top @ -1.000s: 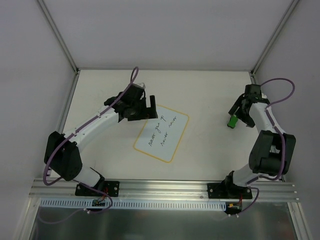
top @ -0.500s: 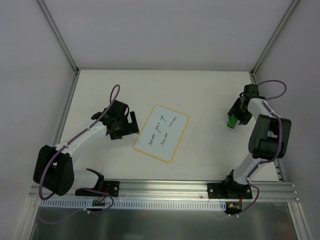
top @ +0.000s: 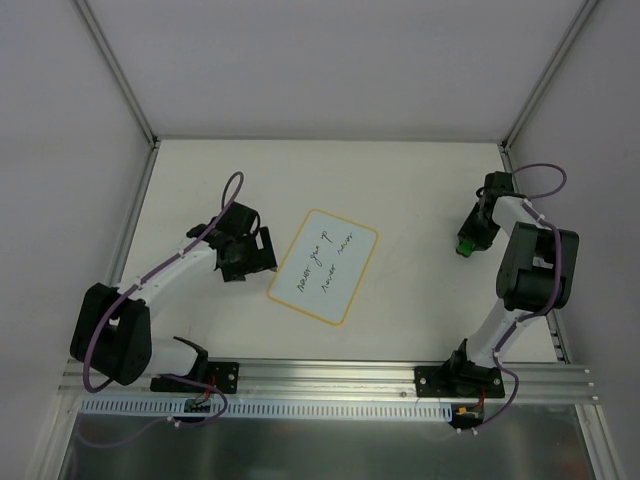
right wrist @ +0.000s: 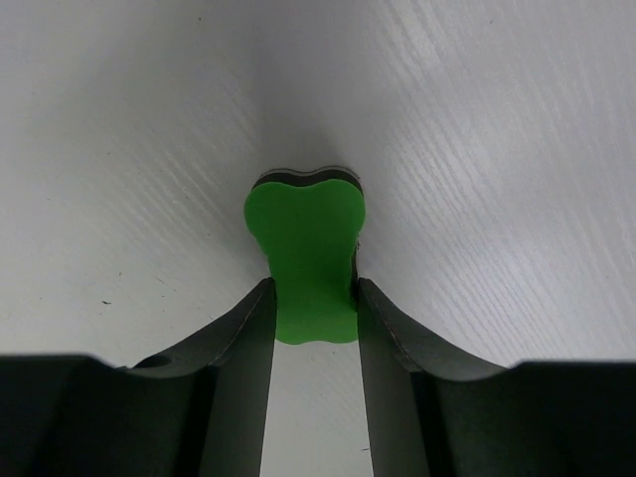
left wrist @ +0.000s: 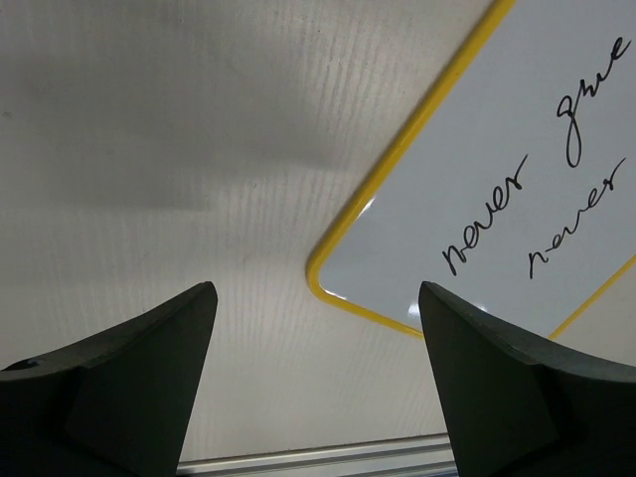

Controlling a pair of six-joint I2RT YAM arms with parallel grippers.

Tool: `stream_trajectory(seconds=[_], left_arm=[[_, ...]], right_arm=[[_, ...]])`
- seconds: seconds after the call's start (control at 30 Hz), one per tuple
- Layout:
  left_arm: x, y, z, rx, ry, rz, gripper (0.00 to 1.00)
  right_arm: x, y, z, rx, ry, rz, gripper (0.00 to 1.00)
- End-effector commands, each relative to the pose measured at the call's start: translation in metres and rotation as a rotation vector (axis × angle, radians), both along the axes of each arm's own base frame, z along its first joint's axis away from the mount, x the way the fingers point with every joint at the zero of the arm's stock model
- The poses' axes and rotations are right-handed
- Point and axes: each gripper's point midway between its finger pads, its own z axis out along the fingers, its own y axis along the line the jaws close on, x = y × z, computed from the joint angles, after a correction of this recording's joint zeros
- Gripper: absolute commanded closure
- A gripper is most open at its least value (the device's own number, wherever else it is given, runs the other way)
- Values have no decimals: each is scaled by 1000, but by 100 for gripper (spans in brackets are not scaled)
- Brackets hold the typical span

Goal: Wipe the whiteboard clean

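The right jaws pinch the green eraser, which apparently rests on the counter. The left jaws stand spread beside the inscribed whiteboard.

The table is matt white with a fine ribbed grain. The whiteboard has a smooth, faintly glossy face and a shiny yellow rim. The green eraser looks matt and smooth. The fingers at lower frame are matt black plastic; the rail low in the top view is brushed metal.
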Motion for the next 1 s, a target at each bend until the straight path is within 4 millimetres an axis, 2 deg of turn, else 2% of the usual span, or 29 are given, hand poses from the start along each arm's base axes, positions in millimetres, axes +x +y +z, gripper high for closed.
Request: stream_trajectory(seconds=[0.0, 0.13, 0.17, 0.23, 0.3, 0.53, 0.57, 0.63, 0.67, 0.73, 0.77, 0.97], left_arm=[[1, 5, -10, 21, 23, 29, 16], [3, 5, -17, 29, 36, 23, 25], [4, 5, -20, 37, 41, 13, 29], [8, 3, -22, 37, 38, 0, 31], [10, 1, -28, 40, 50, -19, 34], [18, -2, -46, 59, 87, -53, 49], [16, -3, -50, 60, 100, -62, 50], [13, -6, -53, 44, 118, -77, 54], [11, -7, -54, 35, 126, -80, 55], [7, -8, -56, 26, 138, -86, 57], [6, -9, -55, 17, 135, -89, 58], [-8, -11, -52, -21, 139, -93, 58]], right_arm=[[9, -8, 5, -32, -23, 14, 64], [10, -6, 6, -31, -28, 32, 75], [10, -3, 6, -30, -28, 42, 81], [10, 4, 7, -34, -30, 68, 85], [12, 12, 18, -42, -57, 96, 88], [16, 76, 60, -60, -173, 272, 90], [15, 94, 63, -57, -184, 319, 90], [13, 112, 73, -59, -214, 359, 90], [11, 131, 75, -50, -221, 402, 90], [8, 150, 81, -35, -243, 433, 91], [4, 167, 82, -29, -245, 474, 91], [-5, 229, 84, 1, -259, 585, 91]])
